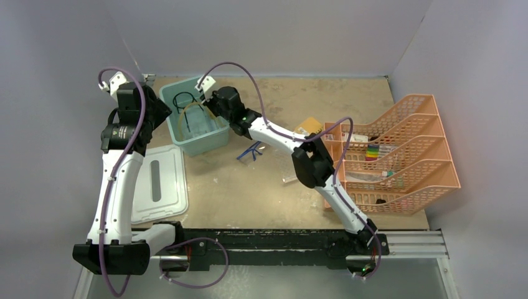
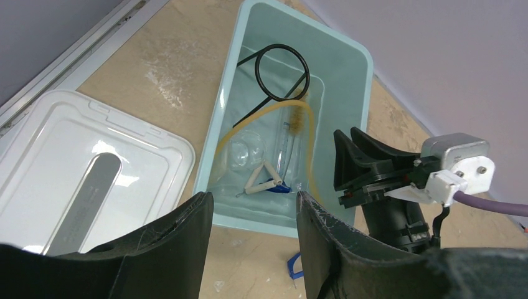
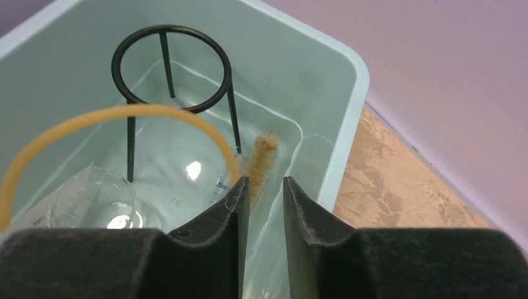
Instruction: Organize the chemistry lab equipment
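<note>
As amber tubing arcs inside teal tub, end against R gripper fingers, parted slightly, nothing pinched: widen fully, then retract vert. to avoid snagging. L gripper fingers spread, empty.

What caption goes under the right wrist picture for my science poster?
Right gripper, jaws slightly parted, over the teal tub holding a black ring tripod, amber tubing, small beaker and bristle brush.

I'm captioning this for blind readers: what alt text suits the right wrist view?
The right gripper, jaws slightly apart and empty, hangs over a teal tub holding a black ring tripod, a loop of amber tubing, a small glass beaker and a bristle brush.
</note>
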